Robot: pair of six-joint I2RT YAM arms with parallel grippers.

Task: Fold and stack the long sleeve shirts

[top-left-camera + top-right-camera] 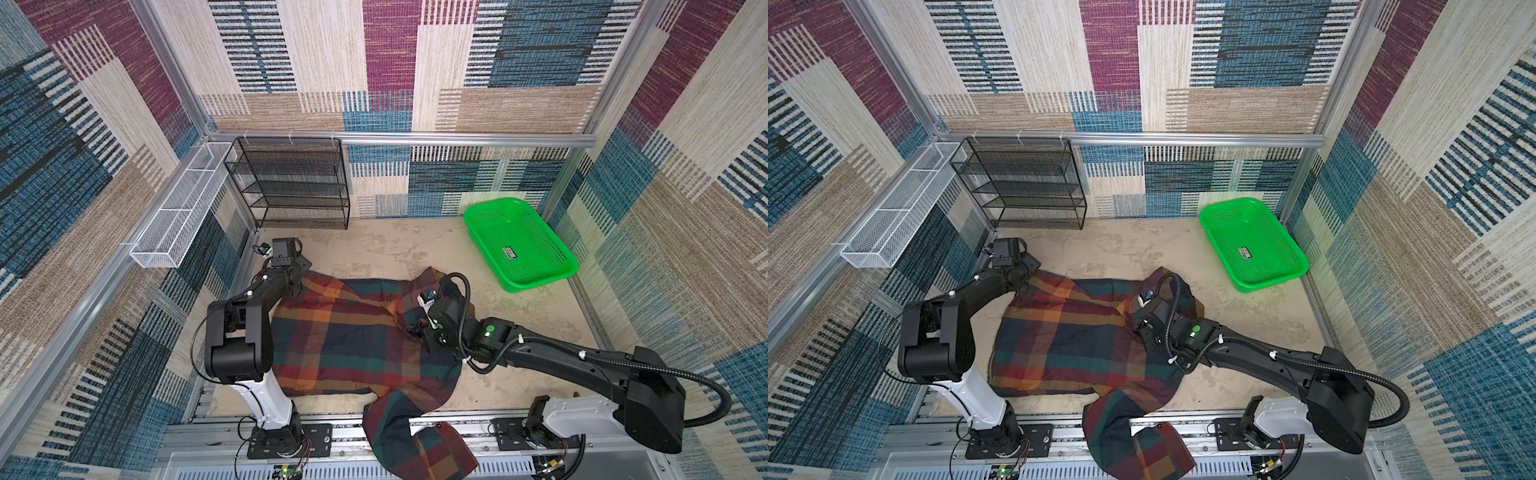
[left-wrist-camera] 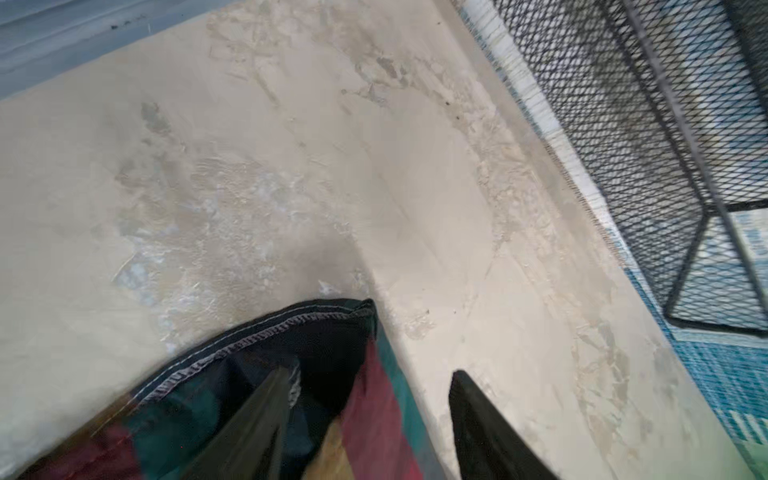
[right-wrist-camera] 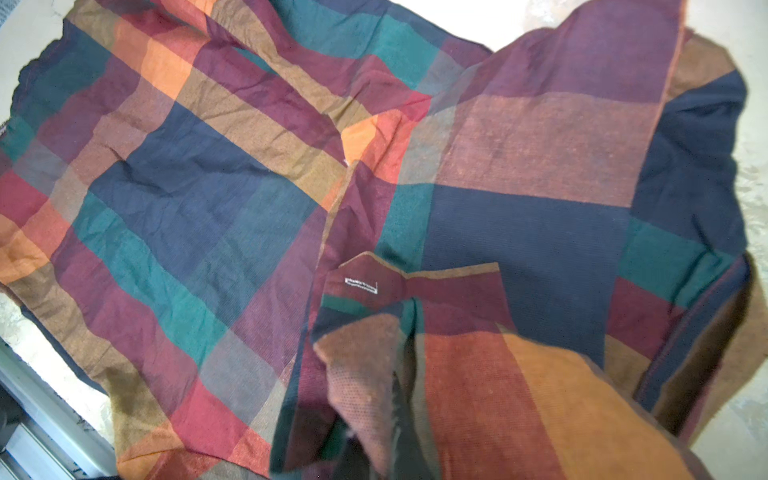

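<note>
Soft plaid button-up shirt (image 1: 353,340) sprawls unfolded on beige bench (image 1: 374,249), folding and stacking undone; left pincer (image 2: 370,372) open at hem corner, right pincer (image 1: 415,330) clamped on its cloth

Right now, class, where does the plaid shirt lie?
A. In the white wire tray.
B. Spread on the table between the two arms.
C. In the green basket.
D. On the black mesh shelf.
B: in a top view the plaid shirt lies spread on the table between the arms, while the green basket holds no clothing.
</note>
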